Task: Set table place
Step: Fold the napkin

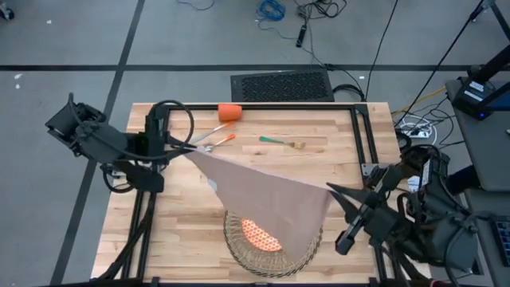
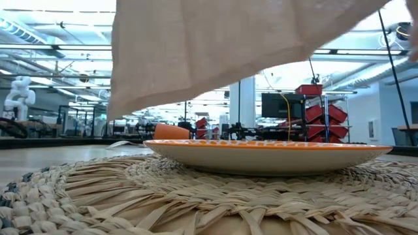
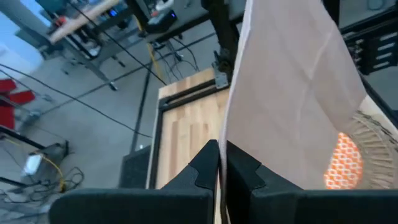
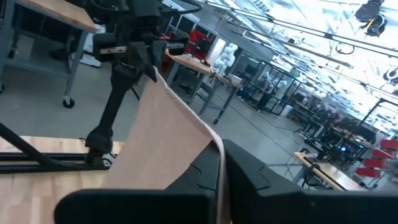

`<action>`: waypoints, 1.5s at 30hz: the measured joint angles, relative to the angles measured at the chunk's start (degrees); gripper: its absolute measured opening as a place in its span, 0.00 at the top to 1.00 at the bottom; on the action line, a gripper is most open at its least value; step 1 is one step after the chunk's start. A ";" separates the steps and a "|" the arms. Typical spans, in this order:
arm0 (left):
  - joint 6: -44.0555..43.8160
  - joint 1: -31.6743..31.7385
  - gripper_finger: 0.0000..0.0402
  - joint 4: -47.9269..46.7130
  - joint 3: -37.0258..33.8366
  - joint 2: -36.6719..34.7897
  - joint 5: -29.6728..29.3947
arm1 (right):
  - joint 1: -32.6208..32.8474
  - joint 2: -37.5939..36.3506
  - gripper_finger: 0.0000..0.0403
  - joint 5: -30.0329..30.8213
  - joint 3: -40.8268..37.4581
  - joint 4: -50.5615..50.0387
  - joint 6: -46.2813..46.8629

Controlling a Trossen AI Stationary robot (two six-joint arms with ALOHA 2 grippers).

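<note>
Napkin (image 1: 267, 203) held stretched above the plate (image 1: 261, 235), corners clenched in left claw (image 1: 189, 147) and right claw (image 1: 331, 189).

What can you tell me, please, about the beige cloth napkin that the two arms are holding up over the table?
The beige cloth napkin is a plain, thin woven fabric, unfolded and stretched in the air between both arms. The left gripper is shut on one corner, the right gripper on the neighbouring one. It sags between them, hanging above the orange-patterned round plate and the round woven wicker placemat without touching either, and hides part of both from above.
</note>
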 joint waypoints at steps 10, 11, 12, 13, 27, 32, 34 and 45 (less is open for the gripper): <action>8.06 7.39 1.00 6.50 0.02 1.70 0.78 | -5.37 -3.76 1.00 -6.09 0.00 -19.57 18.29; 8.71 8.45 1.00 6.79 0.02 2.01 2.06 | -6.55 -4.21 1.00 -8.18 0.00 -23.73 22.47; 9.13 9.63 1.00 6.81 0.02 2.36 3.39 | -7.98 -4.64 1.00 -10.25 0.00 -27.96 26.85; 9.39 10.81 1.00 6.80 0.02 2.84 4.25 | -9.49 -4.95 1.00 -12.42 0.00 -32.46 31.12; 19.46 32.48 1.00 9.78 0.00 8.21 13.54 | -28.73 -7.89 1.00 -26.10 -0.02 -48.25 36.02; 25.29 43.20 1.00 15.52 0.00 8.40 15.90 | -37.95 -10.65 1.00 -32.15 0.00 -47.01 28.34; 26.43 47.38 1.00 17.71 0.00 8.51 18.83 | -41.97 -11.55 1.00 -36.01 -0.02 -43.86 24.08; 22.46 55.61 1.00 16.25 -0.42 8.36 31.95 | -56.09 -13.04 1.00 -58.95 -3.59 -35.76 14.36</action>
